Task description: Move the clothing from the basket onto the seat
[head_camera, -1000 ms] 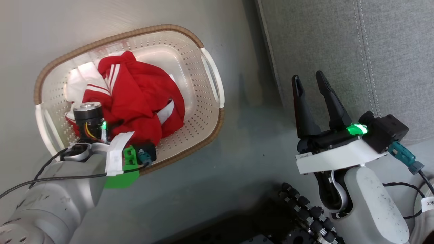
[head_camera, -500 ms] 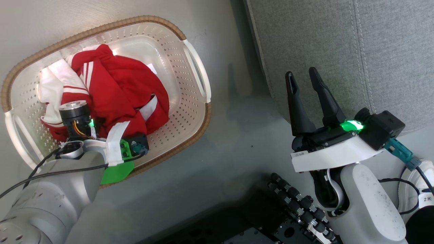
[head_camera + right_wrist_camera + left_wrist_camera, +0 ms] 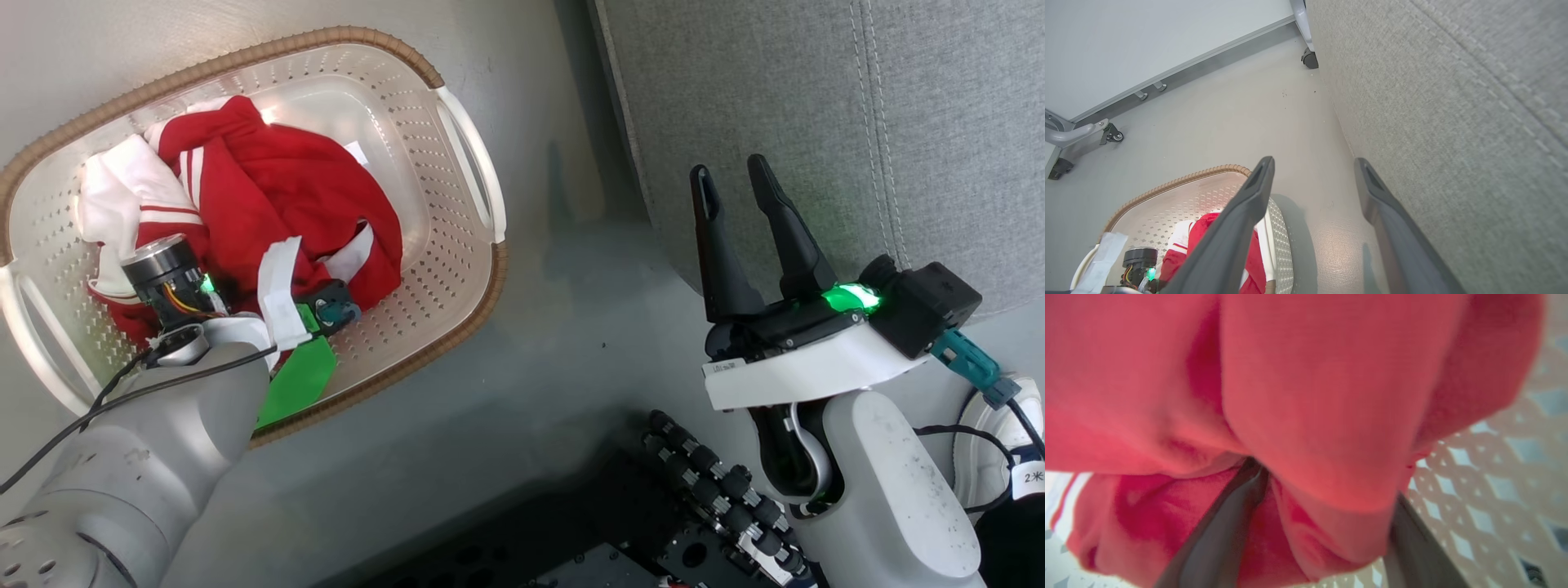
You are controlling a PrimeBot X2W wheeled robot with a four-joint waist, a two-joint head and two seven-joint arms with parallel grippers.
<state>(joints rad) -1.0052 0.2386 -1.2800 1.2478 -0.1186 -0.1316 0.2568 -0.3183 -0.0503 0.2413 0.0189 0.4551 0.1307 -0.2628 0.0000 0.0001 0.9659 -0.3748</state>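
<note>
1. Smooth grey floor (image 3: 555, 384) carries everything. In the right wrist view a white panel on castors (image 3: 1147, 41) stands at its far end.
2. Farthest left in the head view, a cream-white perforated plastic basket (image 3: 469, 175) with a brown woven-look rim and white side handles sits on that floor.
3. Inside it lies the clothing (image 3: 302, 188), soft red fabric with white panels and thin white stripes. It is bunched in a heap toward the basket's left half.
4. The robot's pale left forearm reaches down into the heap, and the left claw (image 3: 1327, 486) is sunk into the cloth. The left wrist view shows its two dark fingers (image 3: 1220, 531) spread wide, with a thick fold of red fabric bulging between them. The fold is not pinched, so this claw stands wide rather than clamped.
5. A bare strip of floor lies between the basket and the sofa.
6. The right claw (image 3: 731, 171) hangs to the right of that strip, its fingers pointing up the head view. They stand wide apart with nothing between them.
7. Farthest right is the large light-grey upholstered seat (image 3: 816, 98) with stitched seams. In the head view the right claw's tips overlap its edge. Whether they touch the fabric, I cannot tell.
</note>
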